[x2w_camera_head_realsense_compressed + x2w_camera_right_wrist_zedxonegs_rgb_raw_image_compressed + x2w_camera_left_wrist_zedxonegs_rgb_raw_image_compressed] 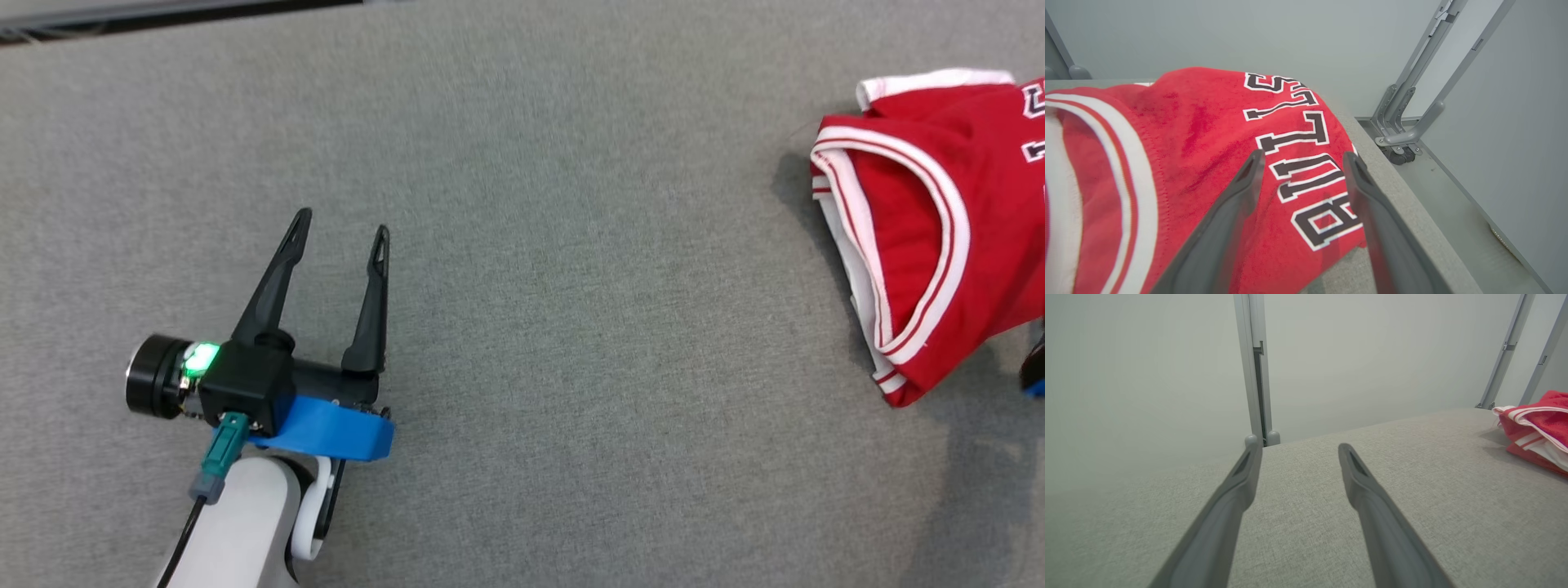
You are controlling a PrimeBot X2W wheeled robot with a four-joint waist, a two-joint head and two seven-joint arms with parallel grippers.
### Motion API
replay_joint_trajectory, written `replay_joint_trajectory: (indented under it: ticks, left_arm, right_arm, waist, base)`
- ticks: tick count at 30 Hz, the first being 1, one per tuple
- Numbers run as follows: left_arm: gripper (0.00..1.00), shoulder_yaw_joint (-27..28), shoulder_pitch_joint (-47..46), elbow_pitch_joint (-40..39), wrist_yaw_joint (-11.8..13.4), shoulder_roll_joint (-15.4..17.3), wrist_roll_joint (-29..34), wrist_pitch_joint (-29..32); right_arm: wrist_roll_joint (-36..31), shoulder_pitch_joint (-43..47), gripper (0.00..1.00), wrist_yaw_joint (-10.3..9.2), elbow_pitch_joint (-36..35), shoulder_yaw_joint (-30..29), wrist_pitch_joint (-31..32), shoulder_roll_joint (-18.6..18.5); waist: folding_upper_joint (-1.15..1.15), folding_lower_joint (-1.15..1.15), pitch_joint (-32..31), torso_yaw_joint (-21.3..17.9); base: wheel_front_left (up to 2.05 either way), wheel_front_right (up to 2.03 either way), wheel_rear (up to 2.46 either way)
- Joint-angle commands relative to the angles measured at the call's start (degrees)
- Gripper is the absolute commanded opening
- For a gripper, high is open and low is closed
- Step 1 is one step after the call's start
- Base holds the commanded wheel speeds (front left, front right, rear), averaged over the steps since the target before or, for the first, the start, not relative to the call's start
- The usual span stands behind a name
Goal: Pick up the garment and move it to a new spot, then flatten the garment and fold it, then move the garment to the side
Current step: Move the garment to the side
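Garment (922, 245): we see it folded at right edge of grey table (522, 327) | we judge it light, soft, limp; pinch both layers at striped trim (955, 233) | left gripper (343, 224) spread, well apart | right gripper (1302, 159) spread over lettering (1298, 139), empty

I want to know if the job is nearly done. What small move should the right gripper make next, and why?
Probably lift the right gripper straight up and clear. Its fingers stand apart above the folded red jersey, gripping nothing, and the jersey lies by the right edge of the table.
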Motion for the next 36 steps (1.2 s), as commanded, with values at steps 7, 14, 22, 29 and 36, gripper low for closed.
replay_joint_trajectory:
  ticks: [7, 14, 22, 29, 36]
  left_arm:
    - [1.00, 2.0, 6.5, 1.5, 2.4, -0.1, -2.4, -0.5]
    - [1.00, 4.1, 11.8, 3.1, 3.9, 0.6, -4.8, -0.6]
    - [1.00, 5.3, 18.2, 4.0, 4.2, 1.9, -7.4, 0.1]
    - [1.00, 4.9, 21.7, 4.0, 3.9, 2.5, -8.6, 1.5]
    - [1.00, 4.6, 22.8, 4.4, 3.8, 3.2, -8.9, 1.7]
  right_arm:
    - [1.1, 15.8, 1.00, -0.02, -16.3, 4.1, -2.0, 7.1]
    - [1.7, 25.5, 1.00, -0.02, -27.9, 9.1, 1.6, 12.1]
    - [1.3, 32.5, 1.00, -0.02, -36.3, 11.1, 6.4, 14.5]
    - [0.5, 37.4, 1.00, -0.02, -39.1, 11.2, 9.3, 14.9]
    - [0.1, 40.1, 1.00, -0.02, -41.2, 11.2, 10.6, 15.3]
  waist:
    - [0.00, 0.01, -8.6, 1.0]
    - [0.00, 0.01, -14.6, 4.7]
    - [0.00, 0.01, -21.1, 8.4]
    - [0.00, 0.01, -24.7, 8.8]
    - [0.00, 0.01, -25.9, 8.3]
  base:
    - [0.00, 0.00, 0.00]
    - [0.00, 0.00, 0.00]
    - [0.00, 0.00, 0.00]
    - [0.00, 0.00, 0.00]
    - [0.00, 0.00, 0.00]
